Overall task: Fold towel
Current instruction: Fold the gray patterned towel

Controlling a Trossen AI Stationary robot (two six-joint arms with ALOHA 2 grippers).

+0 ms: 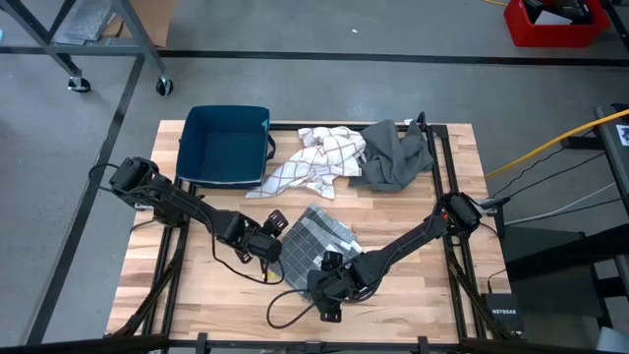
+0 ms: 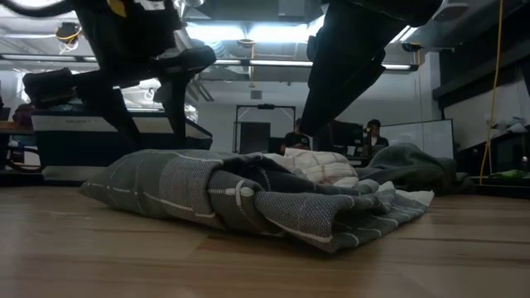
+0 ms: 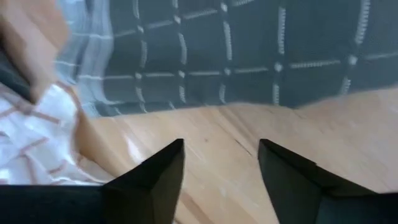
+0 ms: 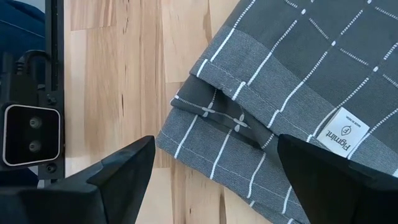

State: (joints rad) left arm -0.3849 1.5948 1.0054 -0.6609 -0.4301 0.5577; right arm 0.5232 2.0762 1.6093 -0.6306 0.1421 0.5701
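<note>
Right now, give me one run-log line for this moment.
grey checked towel: folded on table | left gripper: open, beside it, empty | right gripper: open, over its edge, empty | blue bin: behind

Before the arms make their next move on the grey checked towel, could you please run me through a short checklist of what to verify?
1. Left gripper released: ok, fingers apart over bare wood, nothing between them.
2. Right gripper released: ok, open above the towel's folded edge.
3. Grey checked towel folded: ok, layered edges show in the right wrist view.
4. Fold neat: not ok, the low view shows a bunched, uneven end.
5. White checked towel and plain grey cloth clear of the fold: ok.
6. Blue bin contents: none seen.
</note>
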